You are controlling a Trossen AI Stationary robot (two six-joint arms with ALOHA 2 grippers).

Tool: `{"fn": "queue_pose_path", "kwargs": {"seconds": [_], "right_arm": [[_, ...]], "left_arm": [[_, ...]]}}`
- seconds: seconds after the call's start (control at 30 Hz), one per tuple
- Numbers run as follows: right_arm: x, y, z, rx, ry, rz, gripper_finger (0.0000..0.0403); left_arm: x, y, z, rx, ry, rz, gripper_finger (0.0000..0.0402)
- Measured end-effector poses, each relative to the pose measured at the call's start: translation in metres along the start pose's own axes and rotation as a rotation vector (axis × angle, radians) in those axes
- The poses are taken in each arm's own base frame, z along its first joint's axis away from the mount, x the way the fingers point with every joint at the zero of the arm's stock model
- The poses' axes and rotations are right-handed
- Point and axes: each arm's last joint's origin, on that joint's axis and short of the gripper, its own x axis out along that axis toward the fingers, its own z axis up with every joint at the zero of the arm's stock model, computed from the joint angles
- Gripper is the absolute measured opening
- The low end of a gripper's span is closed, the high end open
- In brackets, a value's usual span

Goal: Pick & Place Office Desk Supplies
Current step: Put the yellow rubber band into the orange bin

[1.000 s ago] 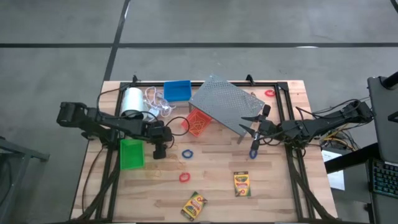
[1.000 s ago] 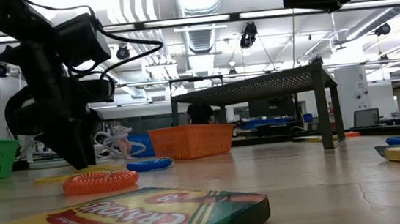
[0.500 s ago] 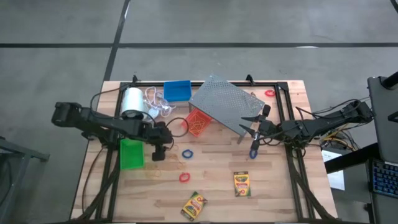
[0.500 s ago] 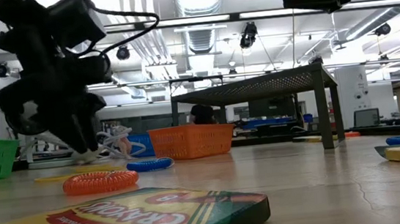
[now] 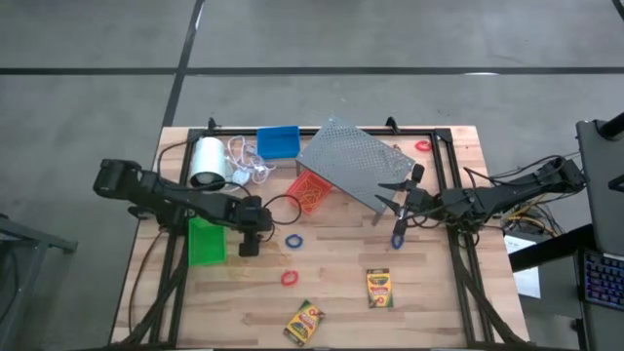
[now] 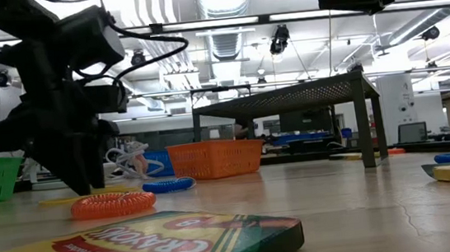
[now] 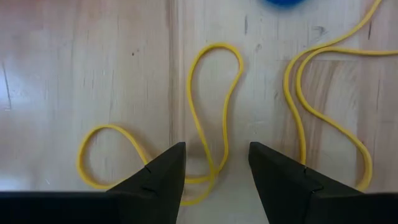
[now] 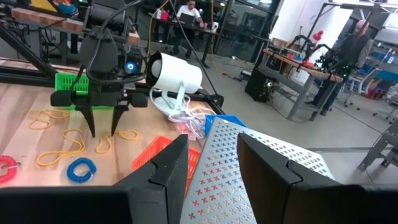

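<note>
The left gripper (image 5: 248, 247) is low beside the green bin (image 5: 206, 241), on the side toward the blue ring (image 5: 293, 239), and its open fingers (image 7: 160, 178) now straddle a loop of yellow rubber band (image 7: 214, 106) without pinching it. That looks to me like lining up for a pick, nothing lifted yet. The right gripper (image 5: 399, 210) has not budged at the grey rack's (image 5: 356, 162) corner, fingers apart and empty. Both wrist cameras show the thin bands plainly; from overhead they barely register on the wood. The table-level view shows the crayon box (image 6: 150, 247) and orange ring (image 6: 112, 205) lying untouched, well away from the green bin.
</note>
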Motion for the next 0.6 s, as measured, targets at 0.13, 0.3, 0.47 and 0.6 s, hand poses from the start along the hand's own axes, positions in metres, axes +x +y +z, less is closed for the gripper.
{"fn": "queue_pose_path", "kwargs": {"seconds": [0.13,0.3,0.47,0.6], "right_arm": [[0.0000,0.0000,0.0000,0.000,0.000,0.000,0.0137],[0.0000,0.0000,0.0001,0.000,0.000,0.000,0.0137],[0.0000,0.0000,0.0001,0.000,0.000,0.000,0.0137],[0.0000,-0.0001,0.0001,0.000,0.000,0.000,0.0137]], "left_arm": [[-0.0009,0.0002,0.0009,0.000,-0.004,0.013,0.0180],[-0.0025,0.0019,0.0011,-0.013,-0.019,0.027,0.0146],[-0.0023,0.0035,0.0012,-0.016,-0.024,0.065,0.0097],[-0.0020,0.0042,0.0012,-0.017,-0.027,0.090,0.0054]]}}
